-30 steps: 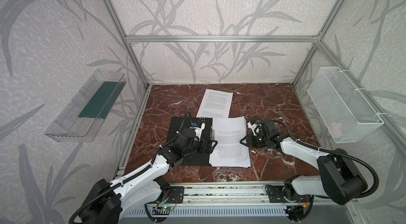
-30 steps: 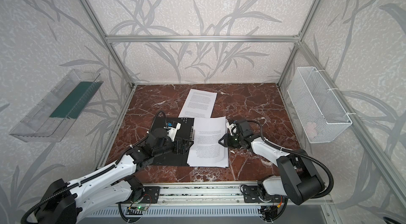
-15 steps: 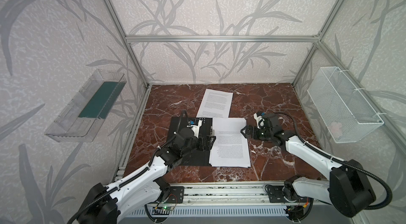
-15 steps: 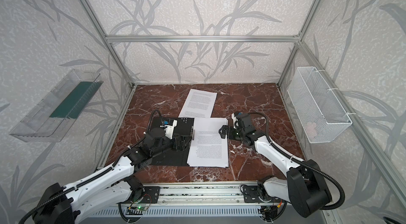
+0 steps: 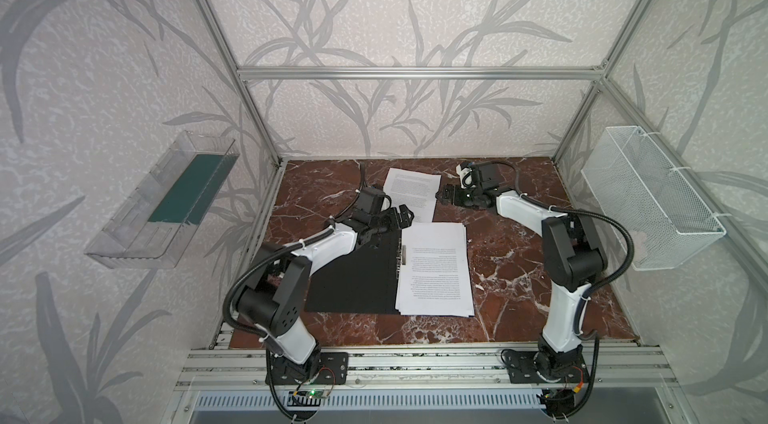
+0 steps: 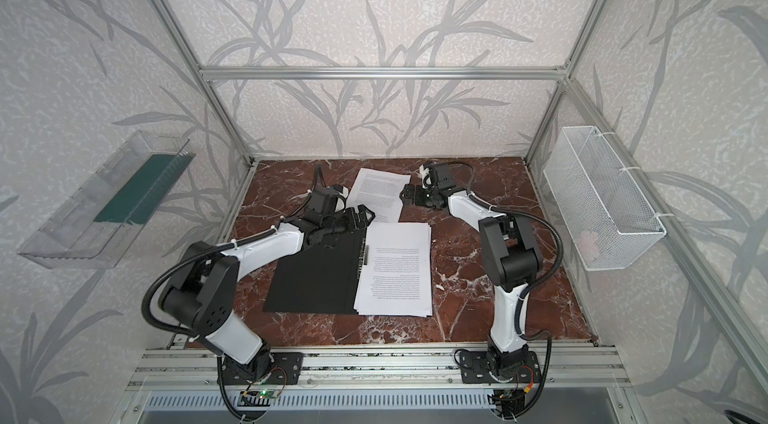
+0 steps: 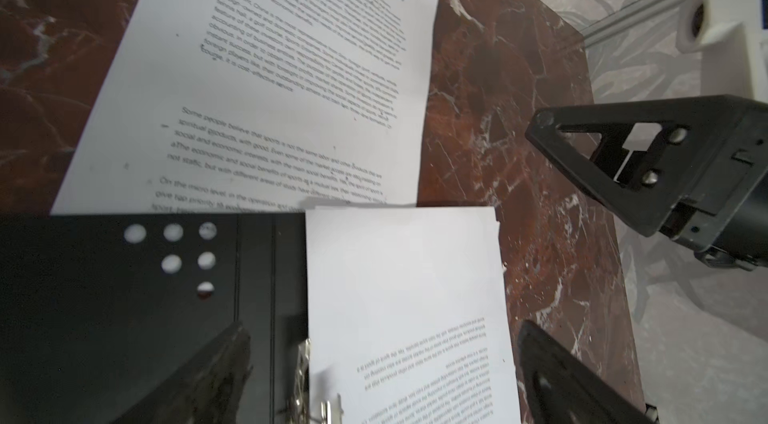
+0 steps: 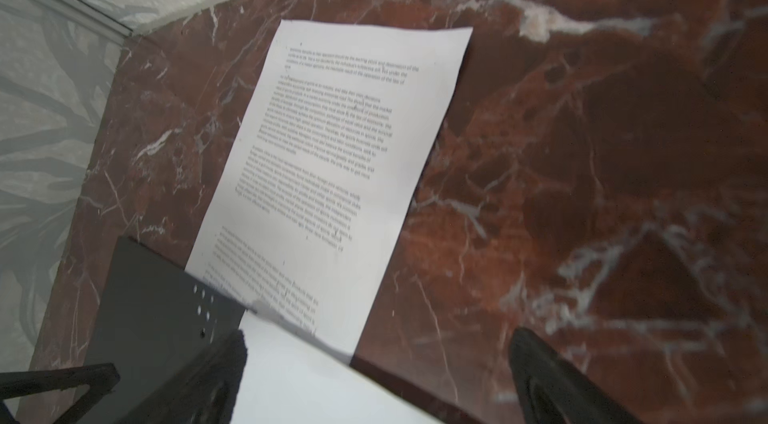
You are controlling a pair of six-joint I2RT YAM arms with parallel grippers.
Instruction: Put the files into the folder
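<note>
Overhead, the folder (image 5: pixel 353 276) lies open on the table (image 5: pixel 519 276), black inside up, long axis running near to far; the files (image 5: pixel 434 272) sit stacked on its right half, same axis, print upside down to the camera; one sheet (image 5: pixel 411 189) lies beyond, slightly tilted, near edge tucked under them; left gripper (image 5: pixel 404 216) hovers over the folder's far edge, jaws spread, empty; right gripper (image 5: pixel 444 195) hovers beside the sheet's right edge, jaws spread, empty.

The folder (image 5: pixel 353 276) lies open, black inside up; stacked files (image 5: pixel 434 272) lie beside its spine clip; one loose sheet (image 5: pixel 409 193) lies just beyond.
</note>
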